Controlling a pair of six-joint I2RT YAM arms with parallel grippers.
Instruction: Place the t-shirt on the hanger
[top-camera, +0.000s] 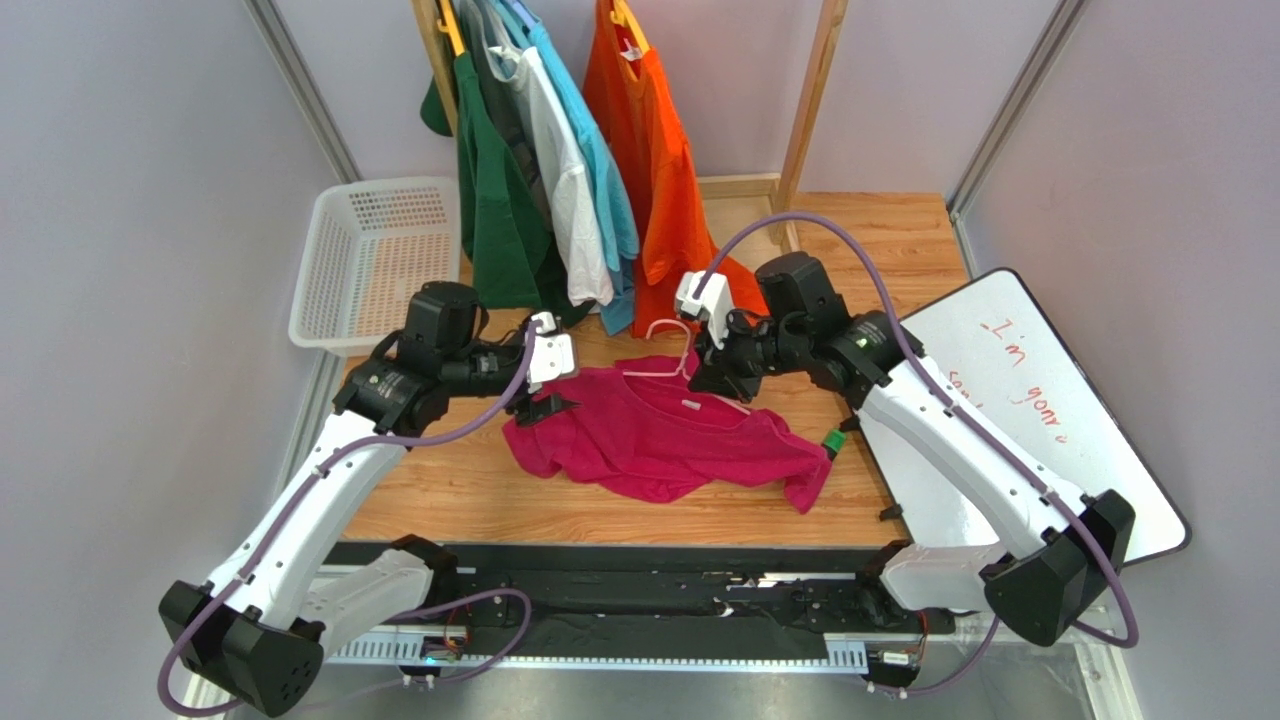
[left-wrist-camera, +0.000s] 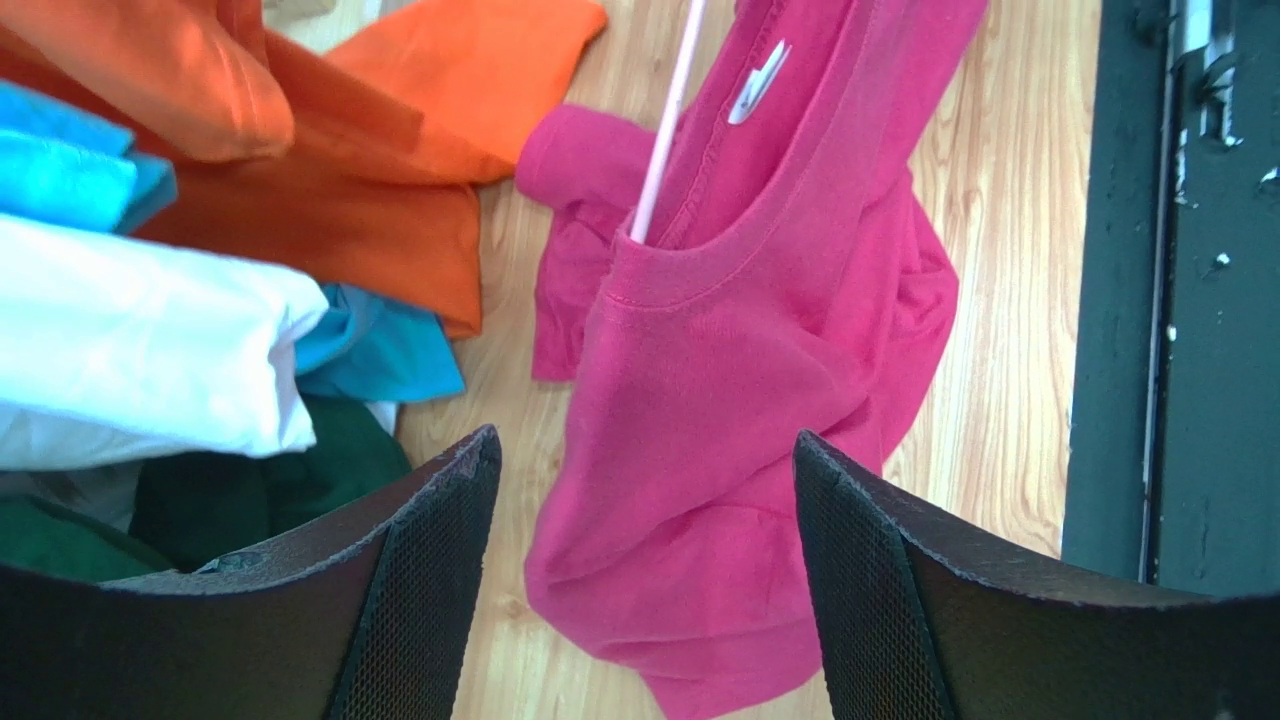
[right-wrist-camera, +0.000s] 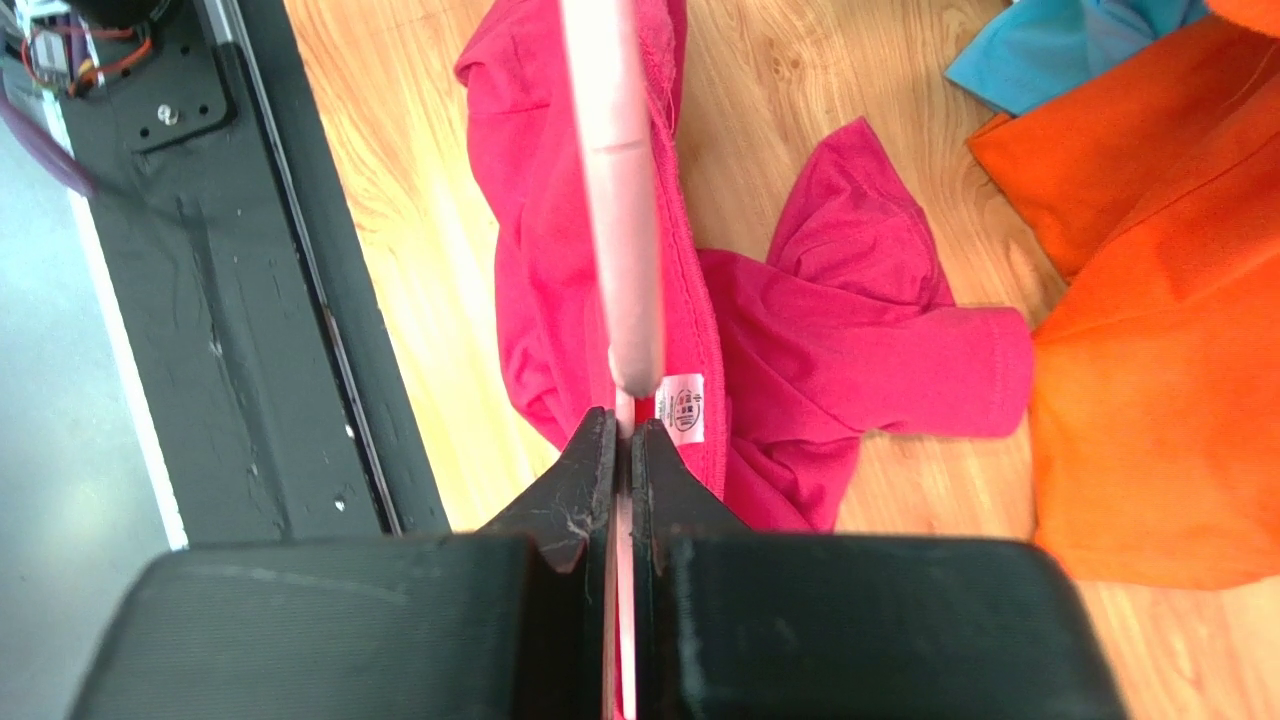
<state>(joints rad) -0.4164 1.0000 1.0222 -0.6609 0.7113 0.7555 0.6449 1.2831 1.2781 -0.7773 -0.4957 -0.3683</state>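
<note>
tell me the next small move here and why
Probably lower the left gripper and close it on the t-shirt near the collar. Its jaws stand open above the cloth, while the right gripper is shut on the hanger, whose wire already enters the neck opening.

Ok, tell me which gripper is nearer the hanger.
Right. The right gripper is shut on the hanger; the left gripper is open above the t-shirt, short of the wire.

hanging shirts (top-camera: 571, 195) crowding far table (top-camera: 436, 495) edge, bare wood free left of t-shirt (top-camera: 661, 435), whiteboard (top-camera: 1037, 405) bounding right
</note>
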